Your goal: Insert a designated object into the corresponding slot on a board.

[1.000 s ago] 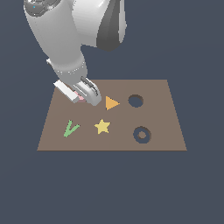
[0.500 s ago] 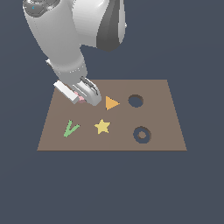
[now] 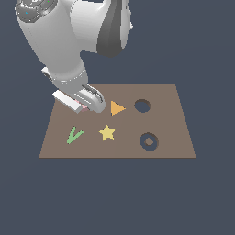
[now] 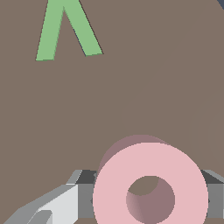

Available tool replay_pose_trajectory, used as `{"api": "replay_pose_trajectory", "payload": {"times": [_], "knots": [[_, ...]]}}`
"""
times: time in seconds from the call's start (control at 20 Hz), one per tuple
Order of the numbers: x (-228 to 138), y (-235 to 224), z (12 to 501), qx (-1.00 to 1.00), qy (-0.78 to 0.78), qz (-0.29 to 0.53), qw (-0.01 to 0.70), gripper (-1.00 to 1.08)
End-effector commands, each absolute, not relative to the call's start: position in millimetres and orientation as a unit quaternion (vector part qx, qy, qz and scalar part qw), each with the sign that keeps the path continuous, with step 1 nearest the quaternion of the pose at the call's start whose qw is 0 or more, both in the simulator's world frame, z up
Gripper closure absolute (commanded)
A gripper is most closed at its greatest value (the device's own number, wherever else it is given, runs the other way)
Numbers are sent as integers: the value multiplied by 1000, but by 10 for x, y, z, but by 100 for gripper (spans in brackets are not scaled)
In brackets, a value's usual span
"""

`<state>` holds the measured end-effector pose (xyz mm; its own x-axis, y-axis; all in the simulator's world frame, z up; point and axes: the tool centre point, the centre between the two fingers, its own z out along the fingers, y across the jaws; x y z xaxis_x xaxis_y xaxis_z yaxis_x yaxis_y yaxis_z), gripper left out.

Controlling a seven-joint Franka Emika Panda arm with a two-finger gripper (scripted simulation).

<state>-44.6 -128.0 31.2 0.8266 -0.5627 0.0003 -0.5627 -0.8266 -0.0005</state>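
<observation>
- Looking at the exterior view, your white Panda arm (image 3: pixel 69 41) is bent low over the flat brown rectangular board (image 3: pixel 174 124), at its far corner on the exterior view's left.
- Your gripper (image 3: pixel 87 106) sits right down at the board there, and only a sliver of the small pale pink ring (image 3: pixel 84 108) peeks out under it.
- The wrist view is much clearer: the pink ring (image 4: pixel 151 186) lies flat with grey finger (image 4: pixel 85 192) parts close against both of its sides, so it looks like you've got the jaws clamped on it. The darker band beside the ring's face is its own side wall.
- The green V-shaped piece (image 3: pixel 73 134) lies near the ring, on the camera side of it in the exterior view.
- The yellow star (image 3: pixel 107 132) and orange triangle (image 3: pixel 117 109) sit mid-board.
- The dark ring-shaped slot with the brown island (image 3: pixel 148 141) is well apart from your ring, toward the exterior view's right, with the plain round dark hole (image 3: pixel 142 105) just behind it.
</observation>
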Motion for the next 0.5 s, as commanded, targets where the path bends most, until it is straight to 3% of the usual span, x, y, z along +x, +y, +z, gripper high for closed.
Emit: {"api": "replay_pose_trajectory", "payload": {"times": [0.0,0.45], "knots": [[-374,-1307,317,-963,269,-1,0,108],[23,-1375,330,-992,127,-1,0,108]]}}
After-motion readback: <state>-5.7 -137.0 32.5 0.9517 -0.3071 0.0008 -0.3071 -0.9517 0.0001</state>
